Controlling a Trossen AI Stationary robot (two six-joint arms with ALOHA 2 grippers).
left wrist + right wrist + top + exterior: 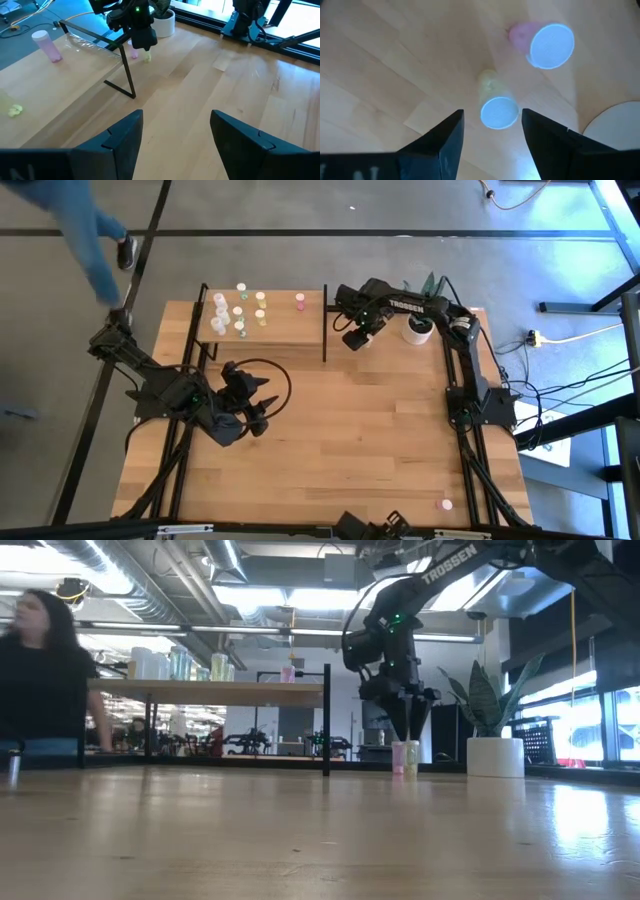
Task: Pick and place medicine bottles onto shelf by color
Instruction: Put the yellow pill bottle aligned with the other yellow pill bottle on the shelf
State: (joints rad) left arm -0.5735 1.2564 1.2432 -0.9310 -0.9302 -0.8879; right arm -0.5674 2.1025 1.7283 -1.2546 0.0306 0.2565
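The light-wood shelf [290, 330] stands at the table's far left, and several small bottles [240, 310] stand upright on it, with a pink one [299, 300] apart at its right end. A yellow bottle [497, 107] and a pink bottle [547, 45] stand upright on the table just right of the shelf; the low view shows both [405, 756]. My right gripper [492, 114] points down over them, open, one finger on either side of the yellow bottle's cap, just above it [405, 728]. My left gripper [262, 410] is open and empty over the table's left middle.
A white plant pot [418, 330] stands right of the two bottles. The shelf's black posts [325, 320] rise close to my right gripper. Another pink bottle [446, 504] stands near the table's near right corner. A person [40, 670] is beyond the table's far left.
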